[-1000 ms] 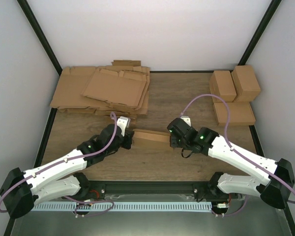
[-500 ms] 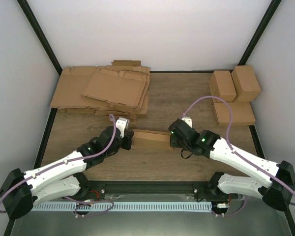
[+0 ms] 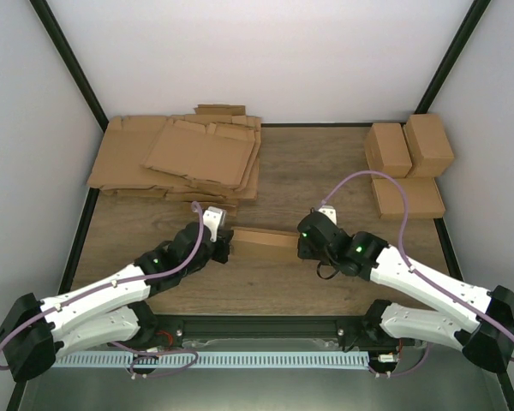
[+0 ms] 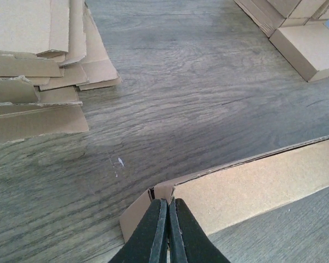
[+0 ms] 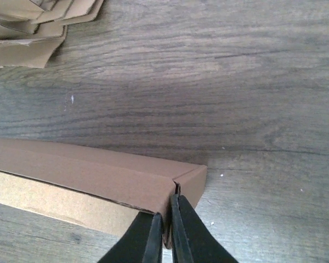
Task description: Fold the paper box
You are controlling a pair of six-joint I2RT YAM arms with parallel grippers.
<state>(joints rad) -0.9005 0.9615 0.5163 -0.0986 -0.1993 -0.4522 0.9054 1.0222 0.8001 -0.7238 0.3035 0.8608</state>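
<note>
1. The paper box [image 3: 264, 242], a plain brown cardboard piece folded into a long, low, narrow shape, is held up above the dark wood-grain table [image 3: 325, 171] near its front middle, between the two arms.
2. Left gripper [image 3: 225, 246] is at the box's left end and right gripper [image 3: 301, 244] at its right end. Each touches the box.
3. Left wrist view: the left gripper [image 4: 164, 219] has its black fingers [image 4: 153, 230] pressed together with only a hairline between them. The tips meet the box [image 4: 247, 189] at the corner where a short end flap joins the long wall. I cannot tell whether card is nipped between them.
4. Right wrist view: the right gripper [image 5: 165, 219] has its black fingers [image 5: 183, 235] closed at the box's [image 5: 88, 175] end corner. A thin brown sliver of the wall shows between them, so the grip is on the card.
5. In the same view, the box's top panel slopes over a paler inner face below it.
6. A pile of flat brown cardboard sheets [image 3: 184, 158] sits at the far left of the table, well apart from the box.
7. Three closed brown cardboard boxes [image 3: 409, 163] are grouped at the far right.
</note>
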